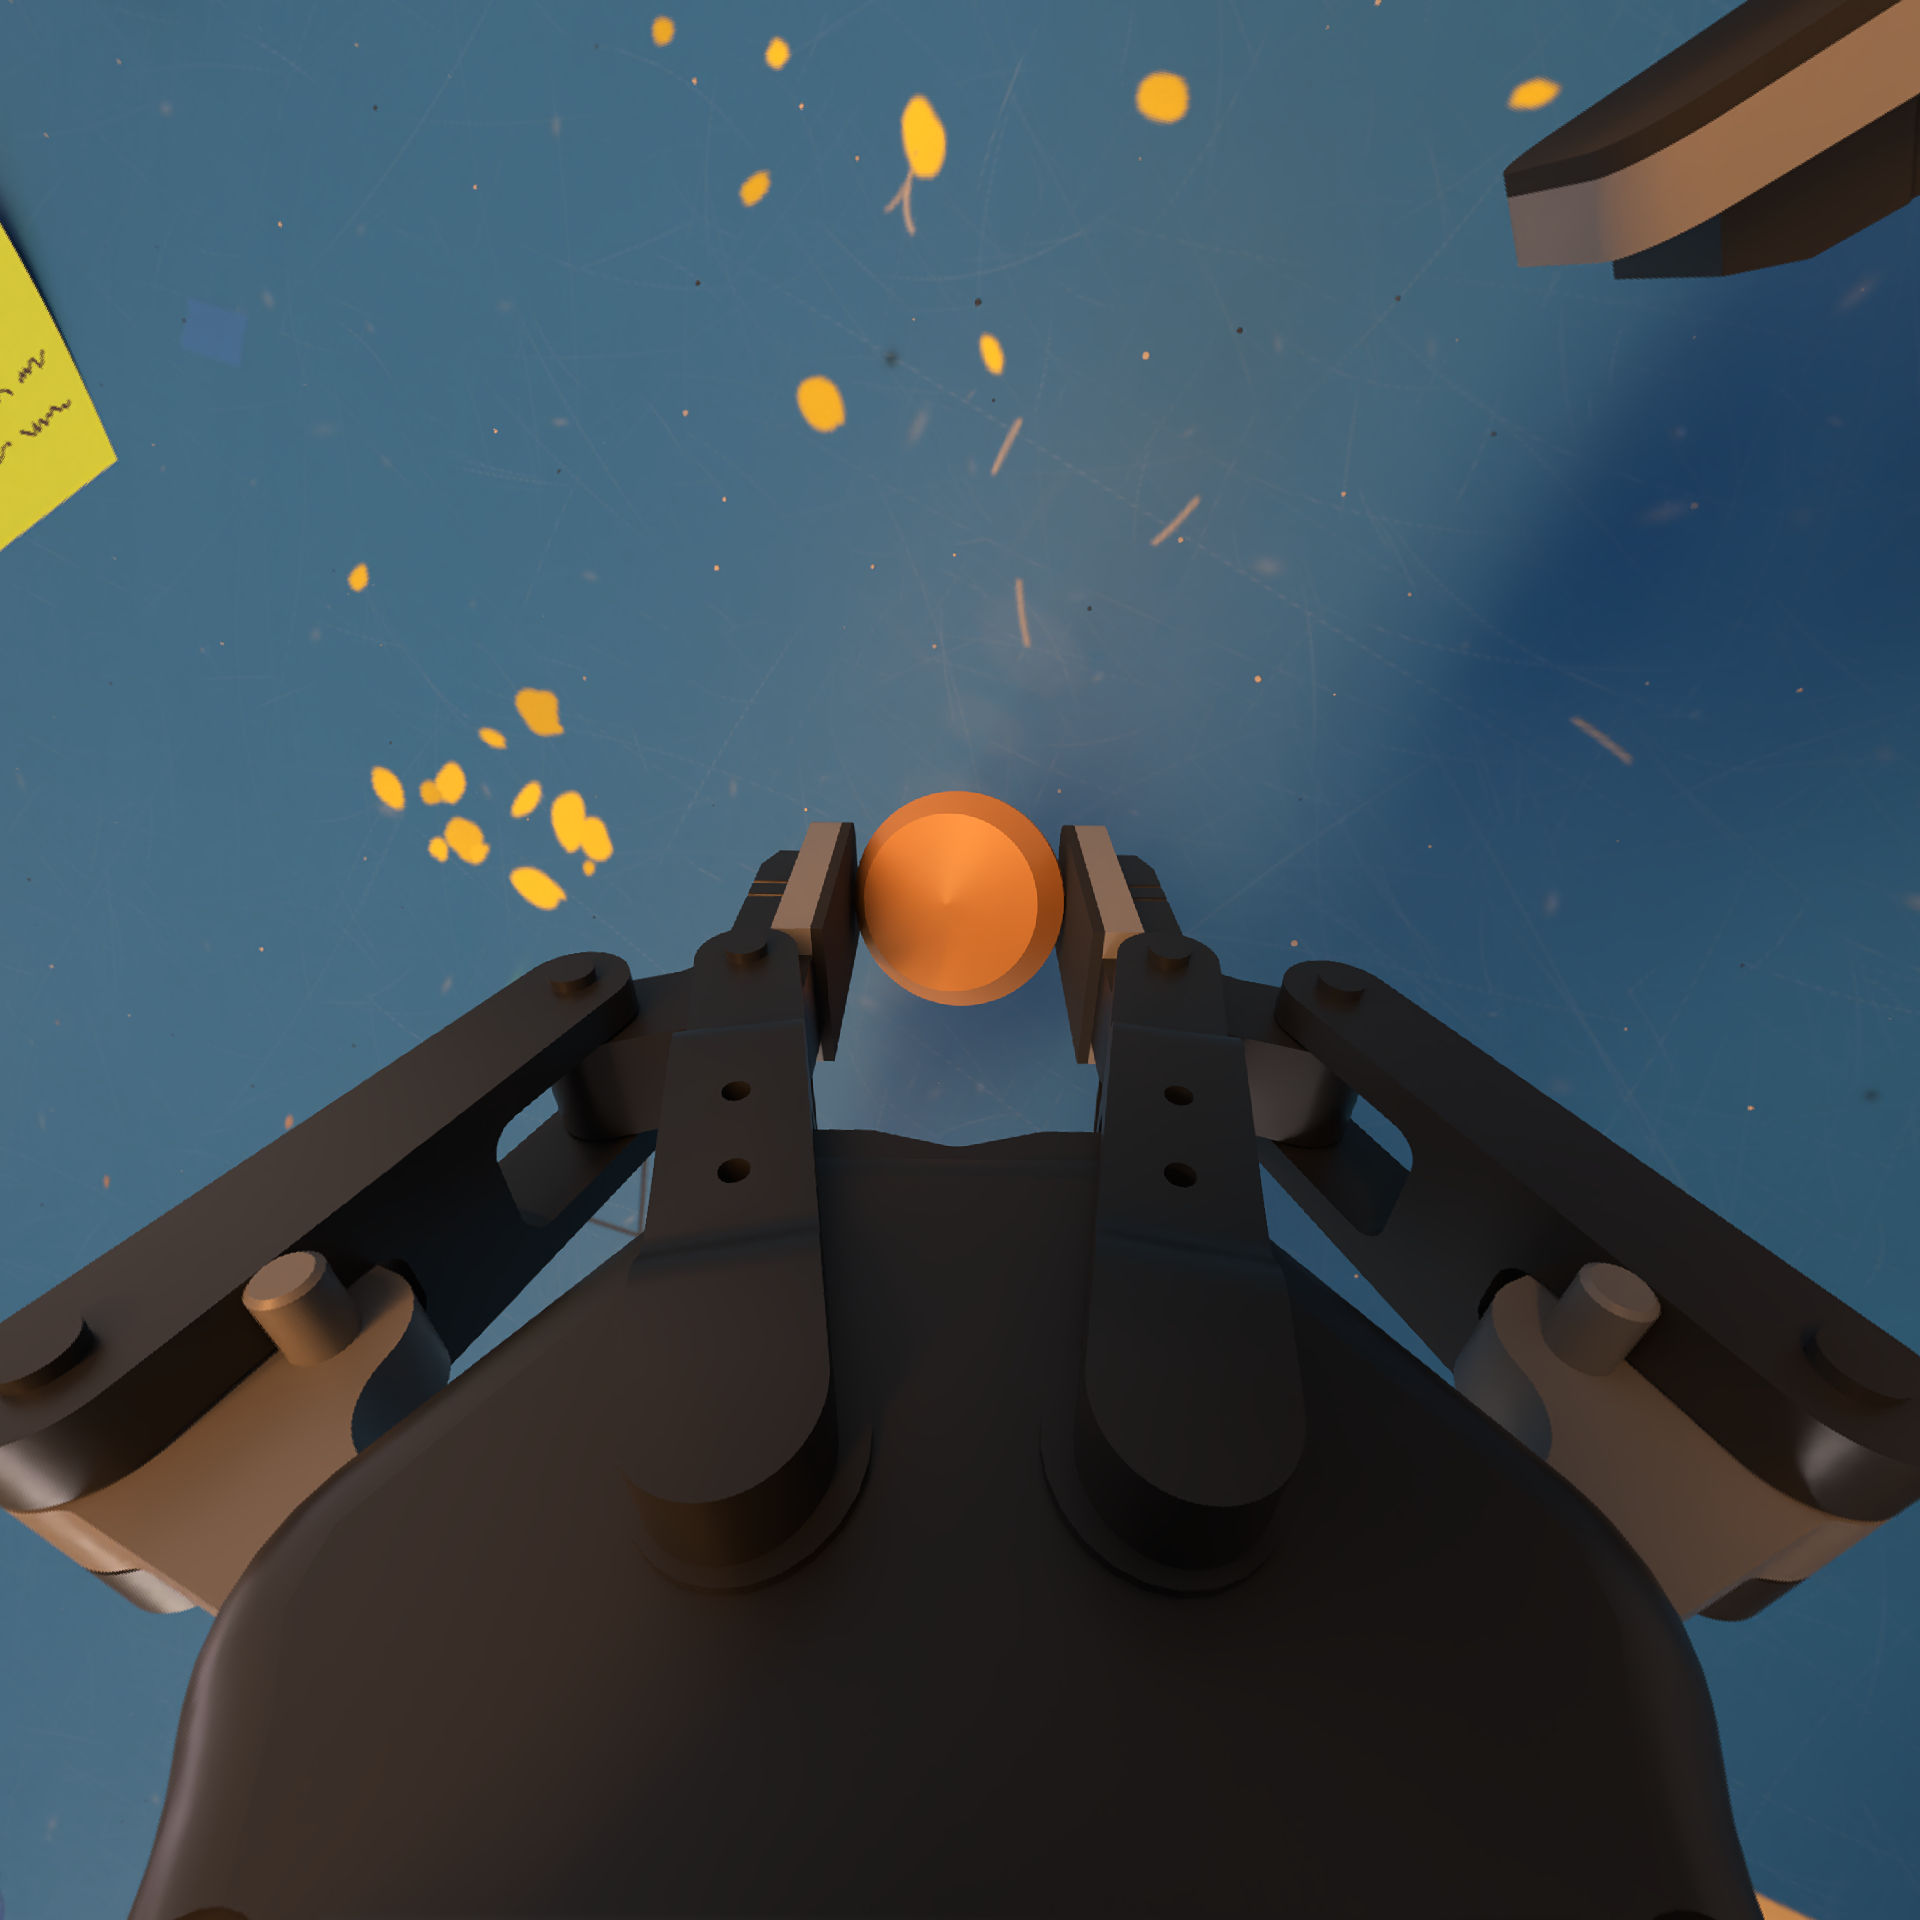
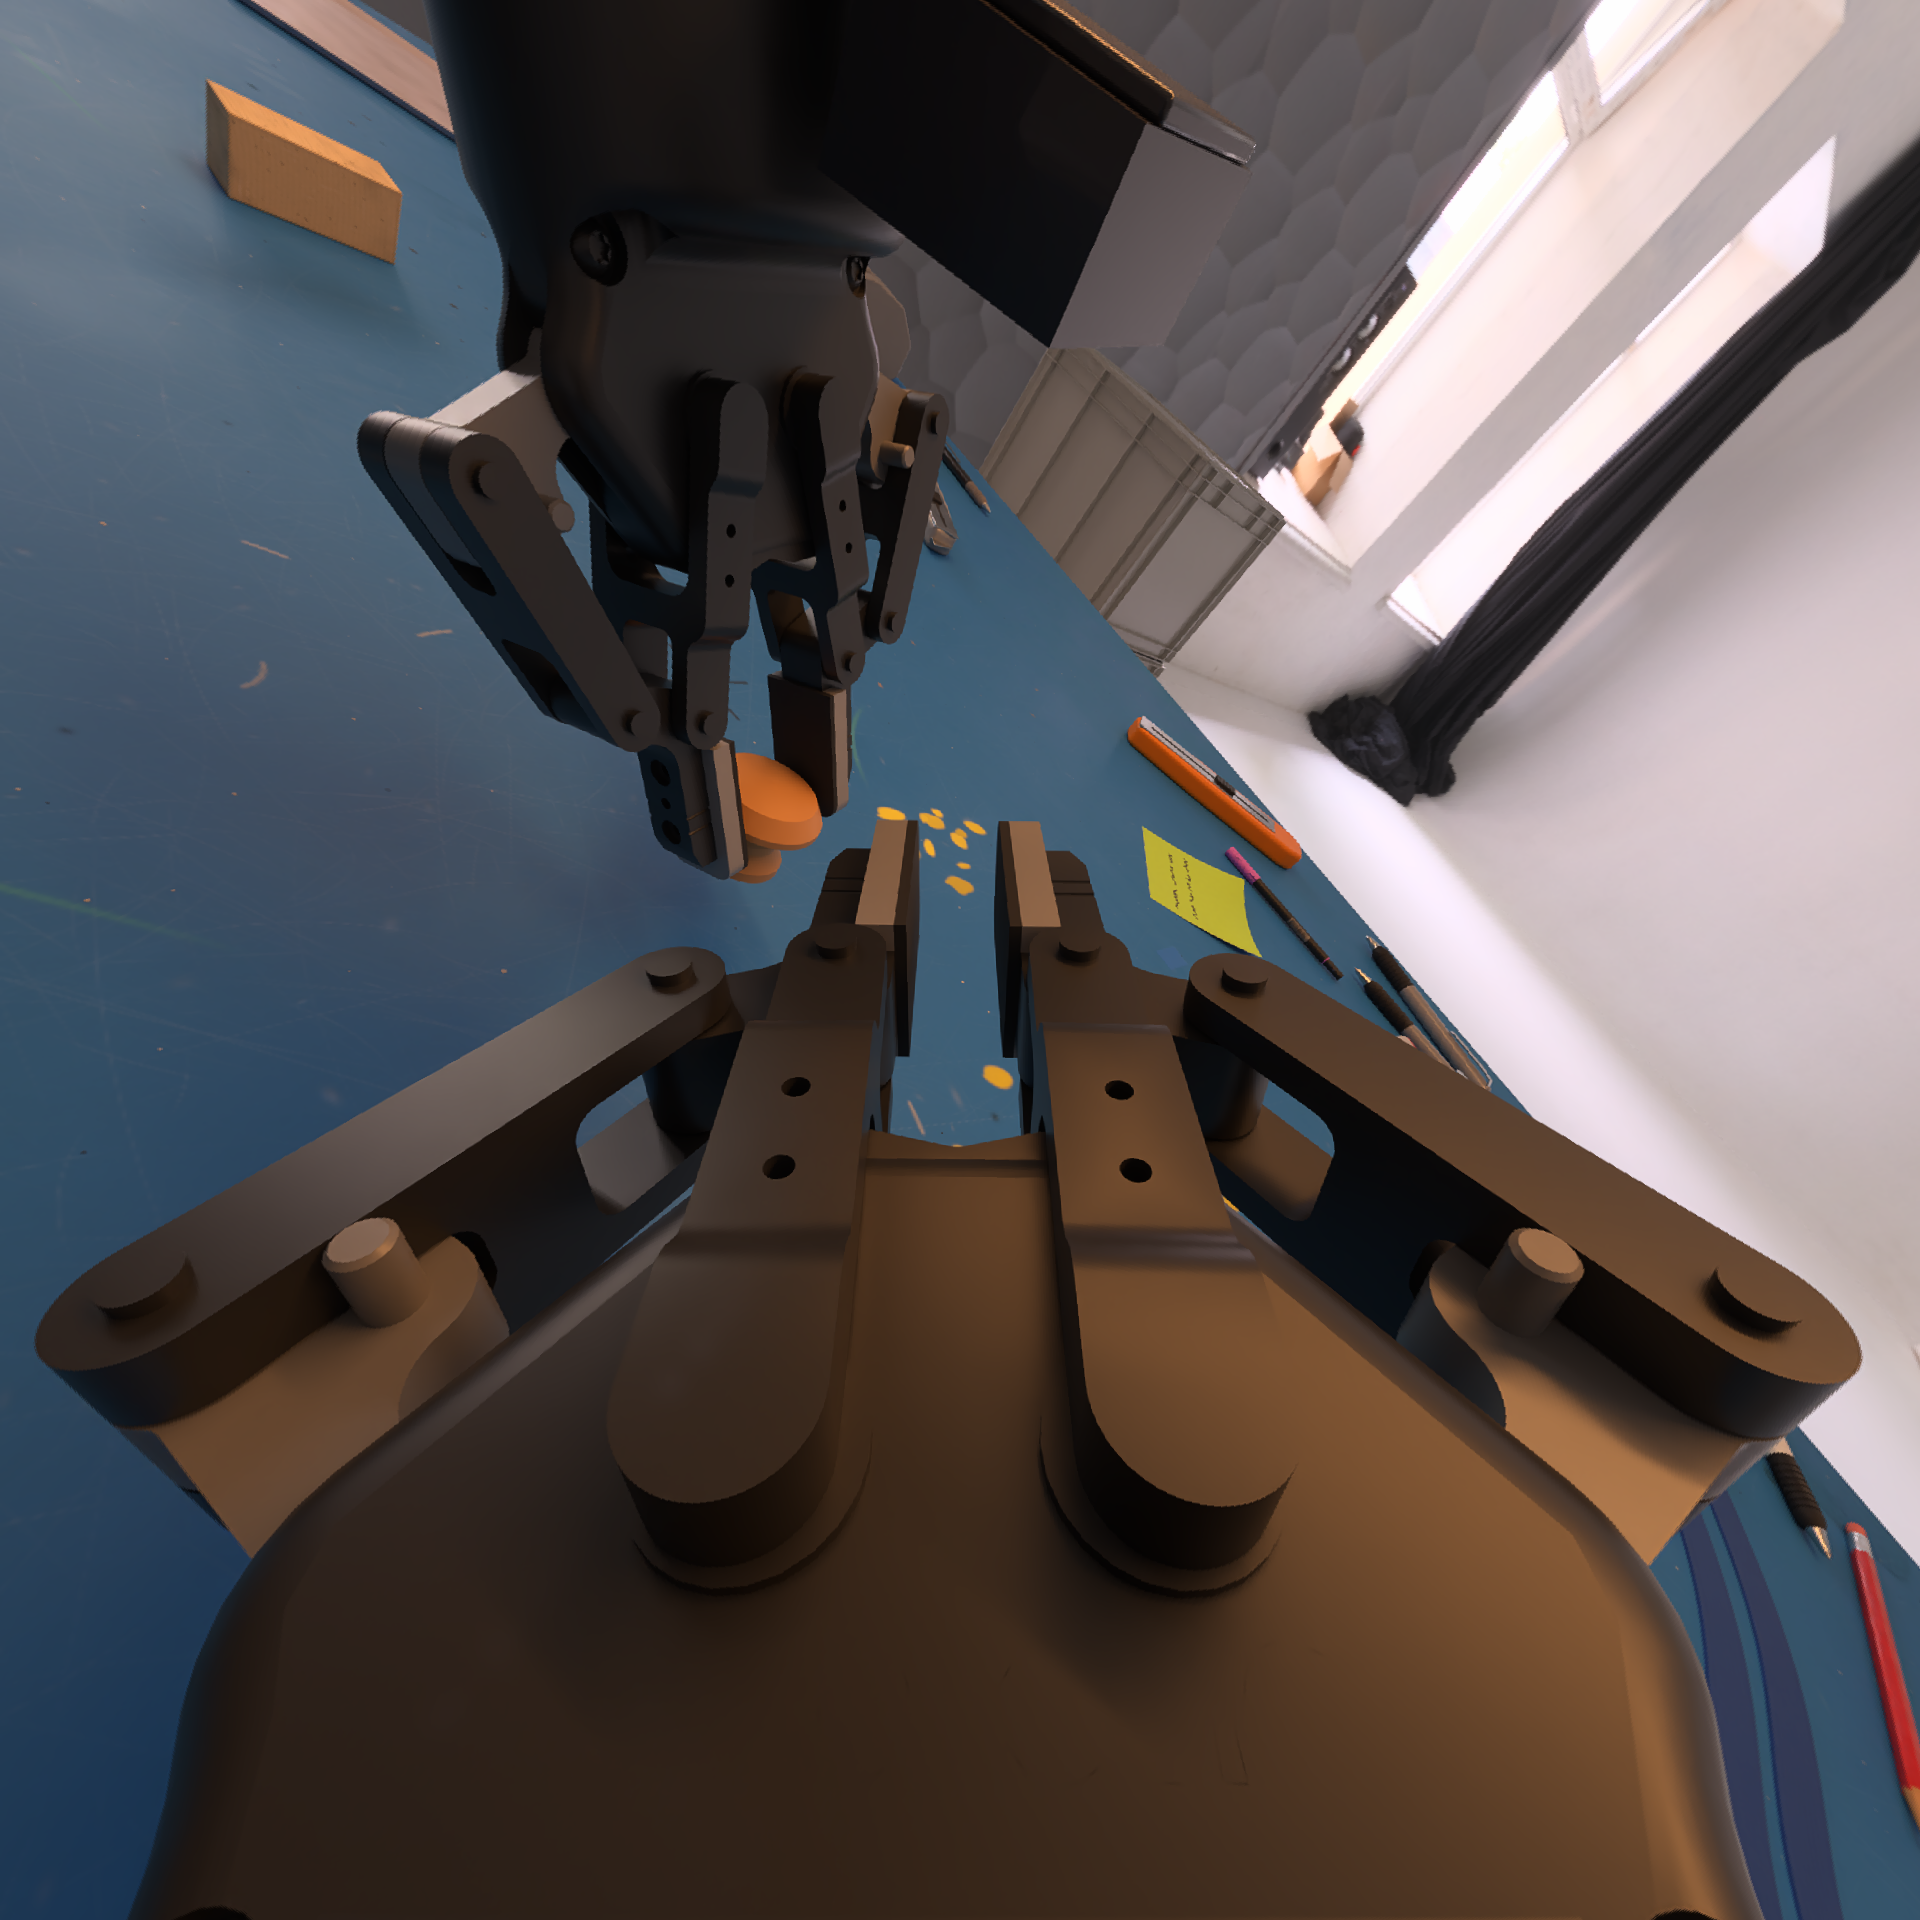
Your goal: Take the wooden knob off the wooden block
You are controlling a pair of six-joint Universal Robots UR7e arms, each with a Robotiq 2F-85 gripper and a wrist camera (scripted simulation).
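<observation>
The wooden block lies alone on the blue desk, far left in the right wrist view, well apart from both arms. The left gripper has its fingers clamped on the wooden knob, held clear above the desk. The right gripper holds nothing, fingers slightly apart. Removal appears done; only setting the knob down may remain.

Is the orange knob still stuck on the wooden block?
No, the left gripper holds the wooden knob in the air, far from the wooden block.
</observation>
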